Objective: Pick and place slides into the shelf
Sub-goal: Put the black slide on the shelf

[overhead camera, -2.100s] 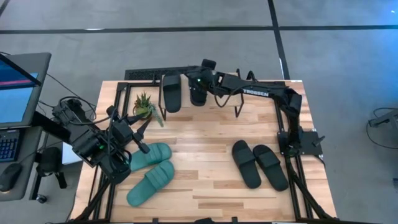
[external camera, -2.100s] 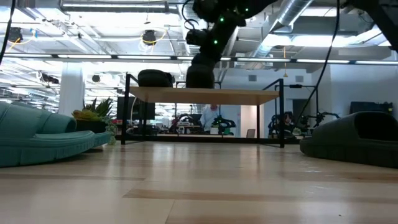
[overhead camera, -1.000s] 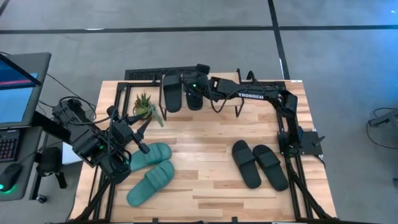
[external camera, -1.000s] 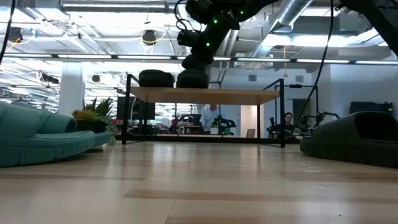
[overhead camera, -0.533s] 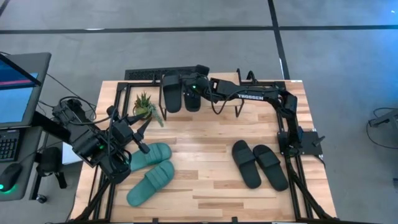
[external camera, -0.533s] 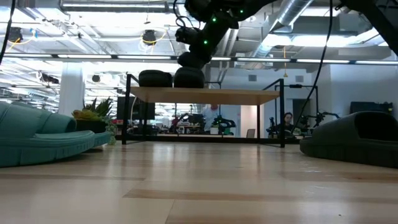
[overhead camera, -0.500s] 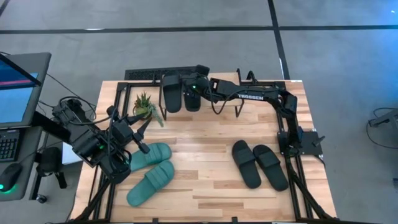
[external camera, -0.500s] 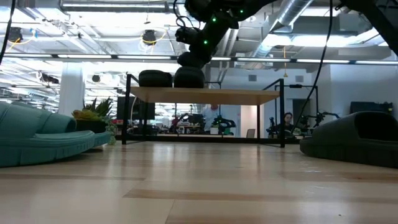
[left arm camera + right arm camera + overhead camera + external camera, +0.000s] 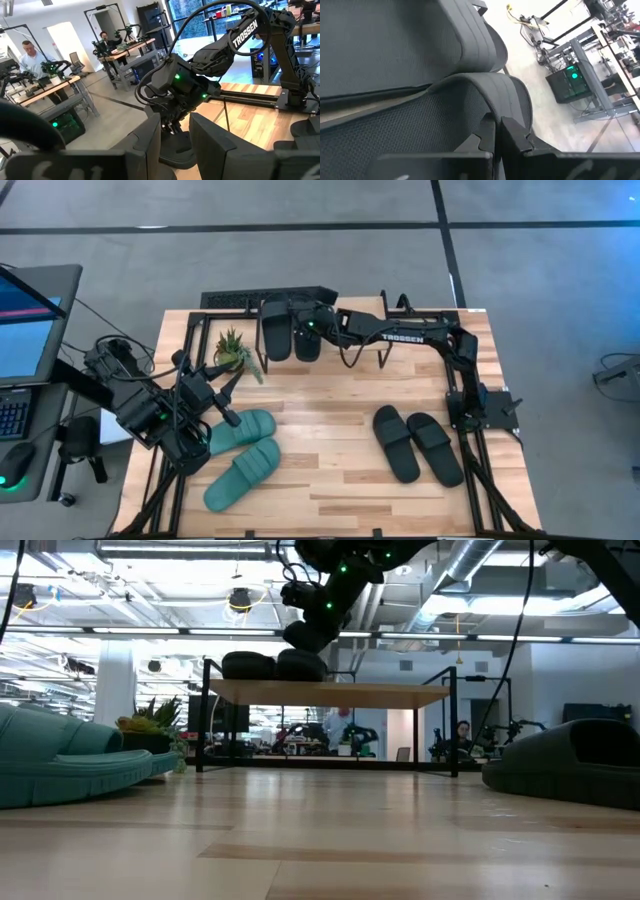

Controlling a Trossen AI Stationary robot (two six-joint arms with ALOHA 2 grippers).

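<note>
Two black slides lie side by side on the shelf's top board (image 9: 380, 693): one (image 9: 275, 328) free, resting on its sole, the other (image 9: 305, 337) under my right gripper (image 9: 312, 323), which is shut on it. Two more black slides (image 9: 395, 442) (image 9: 435, 448) lie on the table at the right. Two teal slides (image 9: 240, 430) (image 9: 243, 472) lie at the near left. My left gripper (image 9: 224, 392) hangs open above the teal pair, level, with nothing between its fingers (image 9: 150, 142). My right gripper pinches the edge of the black slide's wide strap (image 9: 492, 112) between its two fingers. It comes from the table's right, slanting downward. The slide lies flat on its sole on the shelf's top board (image 9: 300, 665), close against the other black slide.
A small potted plant (image 9: 232, 348) stands left of the shelf. The shelf's thin black legs (image 9: 205, 720) (image 9: 455, 720) stand on the table's far part. Bare tabletop lies in the middle (image 9: 320, 430). A monitor (image 9: 25, 330) stands off the table's left.
My right gripper has gone a little toward the table's left edge and rolled slightly, staying shut. The black slide in its hold has slid along the shelf's top board and now lies against the other black slide.
</note>
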